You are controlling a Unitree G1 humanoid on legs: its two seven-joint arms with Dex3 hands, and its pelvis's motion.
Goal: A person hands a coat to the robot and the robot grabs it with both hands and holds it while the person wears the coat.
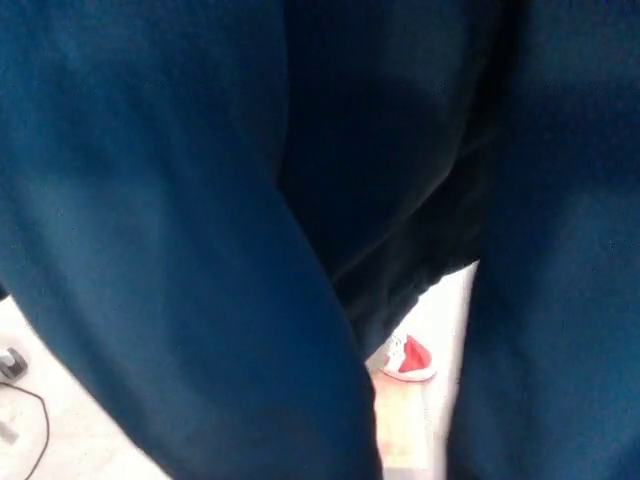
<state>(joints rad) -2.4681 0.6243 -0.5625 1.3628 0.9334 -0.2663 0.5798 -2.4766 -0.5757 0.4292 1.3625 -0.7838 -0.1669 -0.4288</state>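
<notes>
A dark blue coat [170, 230] hangs right in front of the head camera and fills almost the whole view. Its two front panels drop down on the left and on the right [560, 300], with a darker inner part [390, 170] between them. Through the narrow gap low in the middle shows a person's red and white shoe [407, 359] on the floor. Neither of my hands shows in this view, so what holds the coat is hidden.
An orange strip [400, 430] on the pale floor lies under the gap. At the lower left edge a thin black cable [40, 425] and a small dark object [10, 362] rest on the floor.
</notes>
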